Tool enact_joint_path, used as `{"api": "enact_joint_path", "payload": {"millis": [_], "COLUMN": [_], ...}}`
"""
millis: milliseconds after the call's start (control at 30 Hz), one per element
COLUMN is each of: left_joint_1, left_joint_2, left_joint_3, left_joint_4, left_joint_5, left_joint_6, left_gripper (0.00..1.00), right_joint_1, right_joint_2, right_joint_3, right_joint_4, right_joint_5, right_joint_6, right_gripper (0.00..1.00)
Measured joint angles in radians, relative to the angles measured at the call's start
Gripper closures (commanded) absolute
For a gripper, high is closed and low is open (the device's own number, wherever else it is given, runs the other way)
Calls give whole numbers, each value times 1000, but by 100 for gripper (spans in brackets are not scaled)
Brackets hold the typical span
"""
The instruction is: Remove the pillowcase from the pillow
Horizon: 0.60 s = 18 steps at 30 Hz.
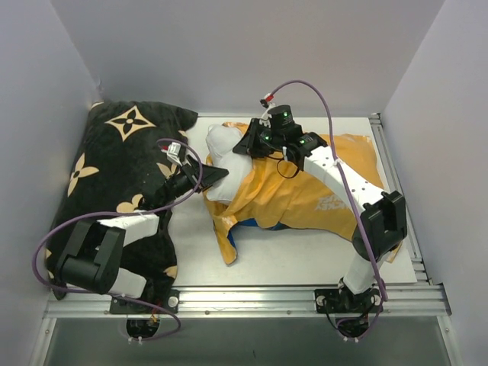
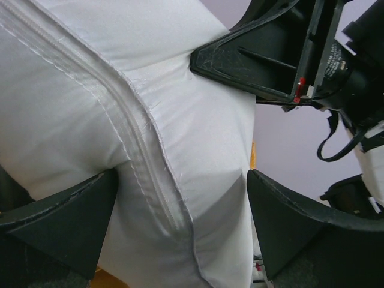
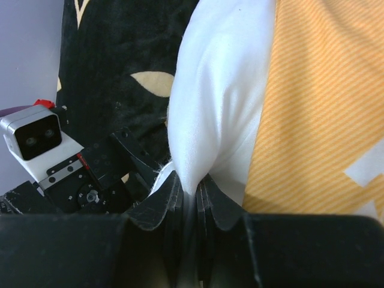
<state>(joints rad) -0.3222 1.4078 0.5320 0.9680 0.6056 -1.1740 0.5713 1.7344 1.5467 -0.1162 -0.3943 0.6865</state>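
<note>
The white pillow sticks out of the left end of the pillowcase, which lies orange side out, with a little blue showing at its near edge. My right gripper is shut on a pinch of white pillow fabric; its jaws meet on the fold, with the orange pillowcase just to the right. My left gripper straddles the pillow's zippered corner. Its fingers are wide open around the pillow, not yet closed on it.
A black pillow with tan flower marks fills the left side and lies under my left arm; it also shows in the right wrist view. The two grippers sit close together. White walls enclose the table, with metal rails along the near and right edges.
</note>
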Motion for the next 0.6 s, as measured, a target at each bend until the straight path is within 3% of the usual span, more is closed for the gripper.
{"api": "enact_joint_path", "payload": {"millis": [133,300,600], "left_joint_1": [4,2,-35], "left_joint_2": [82,168,196], "left_joint_3": [-15,-6,76], "left_joint_4": [167,259,171], "left_joint_5": [24,43,50], "left_joint_6": [-82,-143,-55], "left_gripper": [3,3,3], "right_joint_1": [0,2,38], "right_joint_2": [11,19,29], "right_joint_3": [0,0,1], "right_joint_4": [7,7,8], "right_joint_5": [0,6,82], "right_joint_6": [3,2,-11], "right_gripper": [100,100,100]}}
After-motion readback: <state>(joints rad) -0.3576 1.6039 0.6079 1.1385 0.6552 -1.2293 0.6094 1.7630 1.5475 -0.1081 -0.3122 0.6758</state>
